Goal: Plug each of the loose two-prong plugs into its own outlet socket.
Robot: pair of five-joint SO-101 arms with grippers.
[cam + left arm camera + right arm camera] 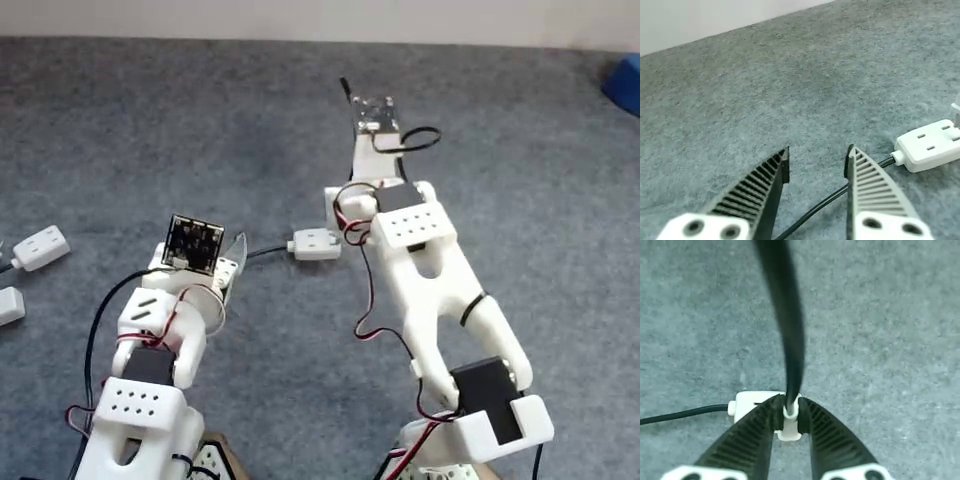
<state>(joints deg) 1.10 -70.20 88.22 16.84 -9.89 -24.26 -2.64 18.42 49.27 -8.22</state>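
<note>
My right gripper [790, 403] is shut on a small white two-prong plug [788, 426], whose black cord [785, 315] runs away from it toward the camera. The plug sits right over one end of a white outlet socket [751, 405]; I cannot tell whether the prongs are in. In the high view this socket [315, 244] lies mid-table under the right gripper [337, 215]. My left gripper [815, 165] hangs open just short of the socket [930, 145], with the socket's black cord [825, 202] on the carpet between its fingers. In the high view the left gripper [236, 262] is left of the socket.
Two more white outlet blocks lie at the far left edge, one [40, 247] above the other [8, 305]. A blue object [625, 85] sits at the top right corner. Grey carpet [150, 130] covers the table.
</note>
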